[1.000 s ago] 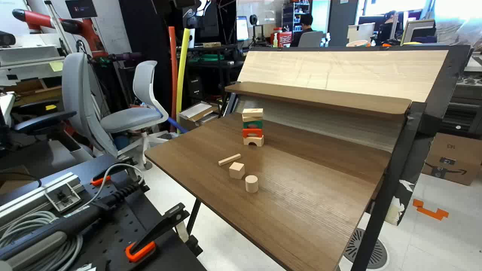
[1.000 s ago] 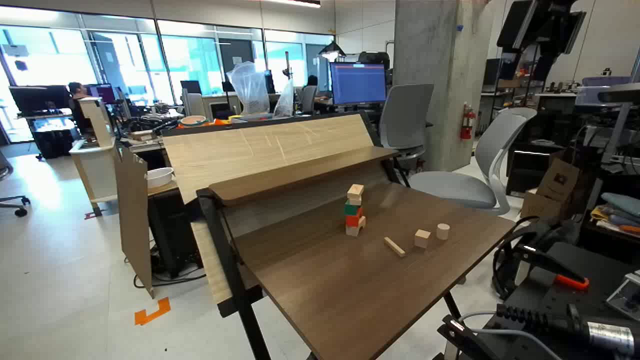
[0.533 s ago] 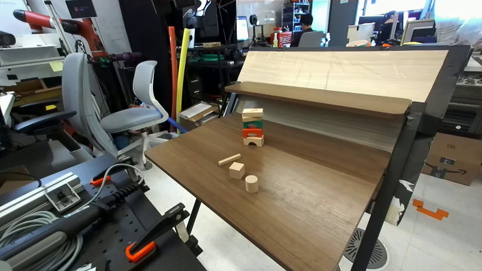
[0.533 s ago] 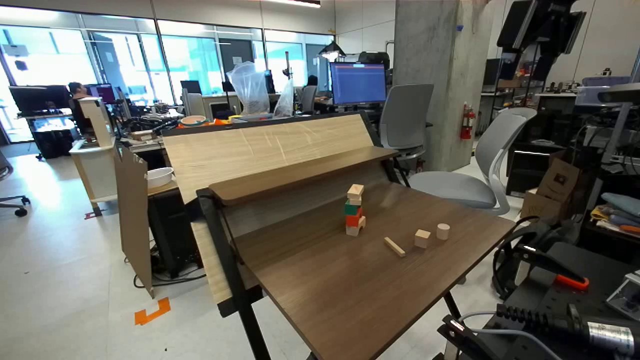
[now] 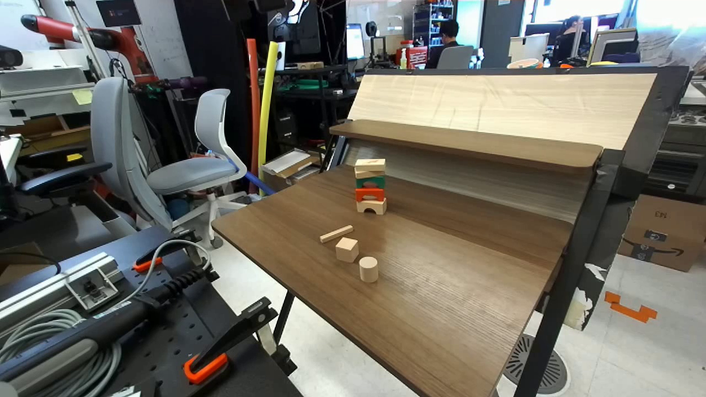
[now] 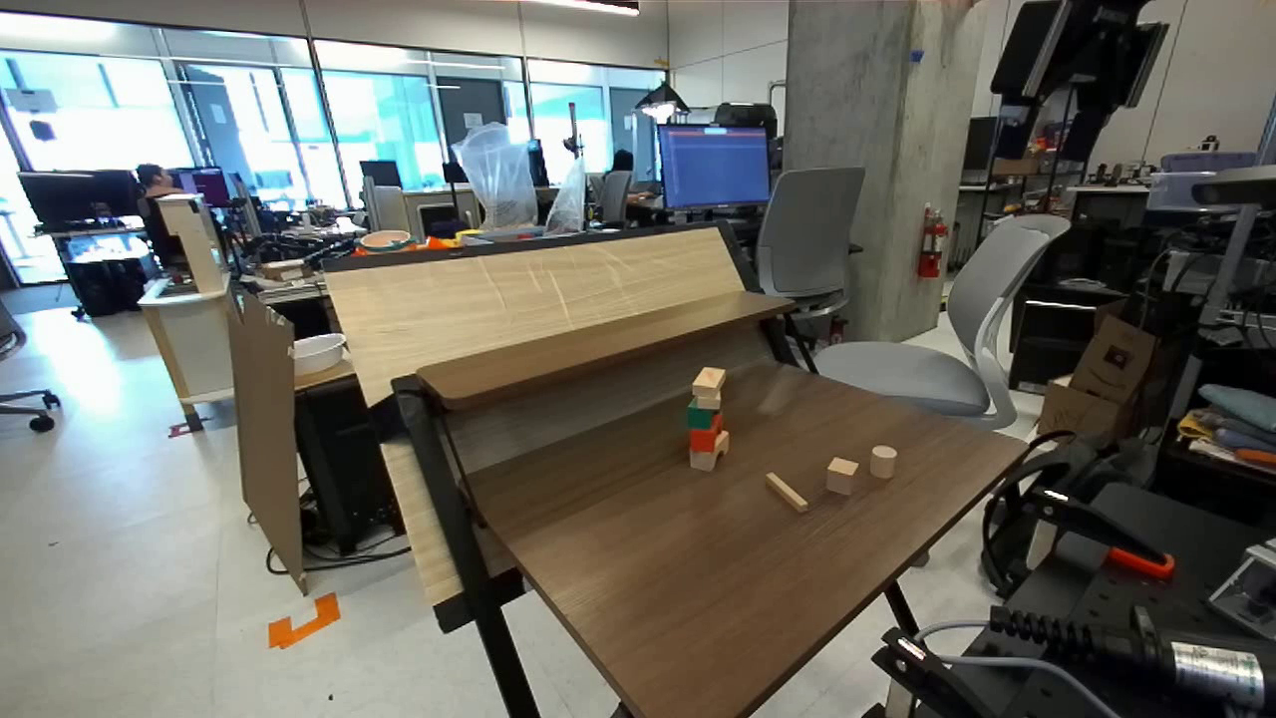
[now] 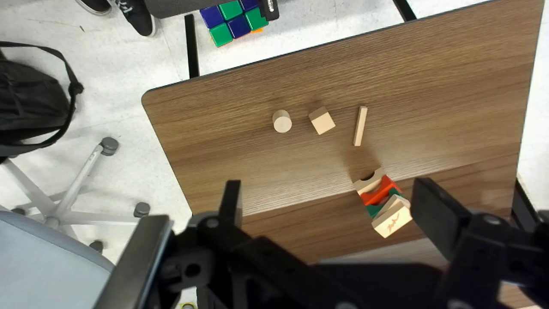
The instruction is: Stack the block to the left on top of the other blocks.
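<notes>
The block to the left, a pale unpainted cube (image 5: 347, 250), sits on the brown table. It shows in an exterior view (image 6: 841, 476) and in the wrist view (image 7: 322, 121). The other blocks stand in a tower (image 5: 370, 182): a pale arch at the bottom, then red-orange, then green, with two pale blocks on top. The tower also shows in an exterior view (image 6: 705, 421) and the wrist view (image 7: 379, 193). My gripper (image 7: 329, 193) is open and empty in the wrist view, its right finger beside the tower in the picture. Only one exterior view shows the gripper.
A pale cylinder (image 5: 369, 269) and a thin pale stick (image 5: 336, 234) lie on either side of the cube. A raised shelf (image 5: 469, 142) runs behind the tower along the table (image 5: 441, 309). A grey chair (image 6: 907, 377) stands close to the table.
The blocks have not moved in either exterior view. A red arm in the background has shifted very slightly to the right.
</notes>
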You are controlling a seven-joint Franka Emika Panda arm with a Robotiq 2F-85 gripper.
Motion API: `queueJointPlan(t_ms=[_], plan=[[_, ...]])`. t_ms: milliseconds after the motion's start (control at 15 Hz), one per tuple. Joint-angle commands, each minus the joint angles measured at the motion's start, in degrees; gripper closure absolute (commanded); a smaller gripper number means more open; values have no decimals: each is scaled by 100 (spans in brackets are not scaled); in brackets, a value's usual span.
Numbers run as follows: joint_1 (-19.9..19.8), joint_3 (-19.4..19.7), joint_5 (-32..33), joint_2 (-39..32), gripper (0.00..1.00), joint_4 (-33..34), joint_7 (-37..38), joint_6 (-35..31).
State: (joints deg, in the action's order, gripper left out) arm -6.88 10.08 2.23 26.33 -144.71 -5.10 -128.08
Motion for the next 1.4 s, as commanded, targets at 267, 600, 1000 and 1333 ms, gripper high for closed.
queueJointPlan(t_ms=[267, 600, 1000, 1333], plan=[[-47, -44, -27, -4, 0, 10, -21, 14], [-1, -52, -180, -86, 0, 10, 104, -67], [198, -635, -1175, -1681, 0, 239, 2111, -1390], [213, -859, -749, -3451, 0, 834, 3954, -2667]])
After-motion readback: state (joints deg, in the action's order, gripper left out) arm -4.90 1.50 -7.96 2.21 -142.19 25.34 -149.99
